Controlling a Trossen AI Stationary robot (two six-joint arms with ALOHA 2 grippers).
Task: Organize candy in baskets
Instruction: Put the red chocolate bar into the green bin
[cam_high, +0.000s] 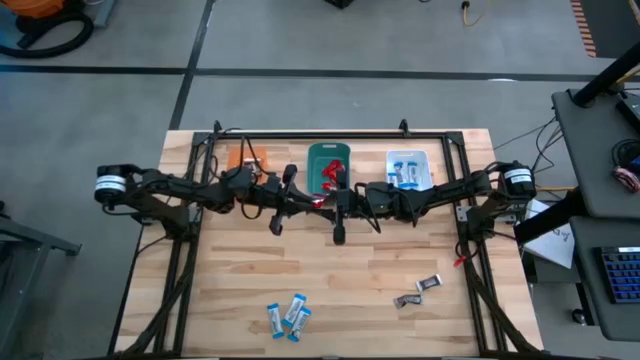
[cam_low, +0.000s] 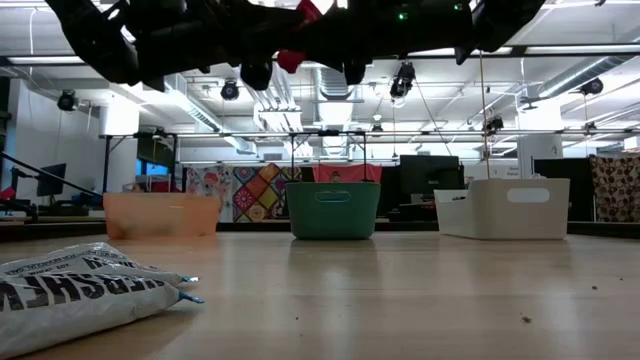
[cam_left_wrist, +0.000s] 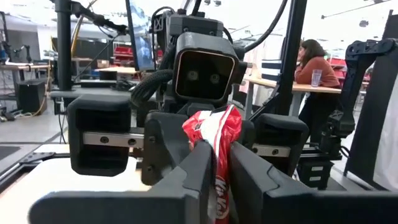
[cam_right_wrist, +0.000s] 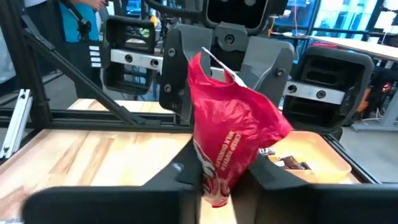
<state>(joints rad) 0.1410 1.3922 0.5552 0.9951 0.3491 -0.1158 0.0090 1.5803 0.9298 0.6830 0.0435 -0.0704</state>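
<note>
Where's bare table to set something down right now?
Bare wood: the middle band between the grippers holding the red candy and the front candy, plus the gap between the blue-and-white candy and dark candy. Crowded: the back row at the orange basket, teal basket and white basket.

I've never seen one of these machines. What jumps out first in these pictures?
Two dark arms meet in mid-air over the middle of the table, the left gripper and the right gripper both pinching one red candy wrapper between them. Behind them, along the far edge, stand an orange basket, a teal basket and a whitish basket. Blue-and-white candies and dark candies lie on the near part of the table.
</note>
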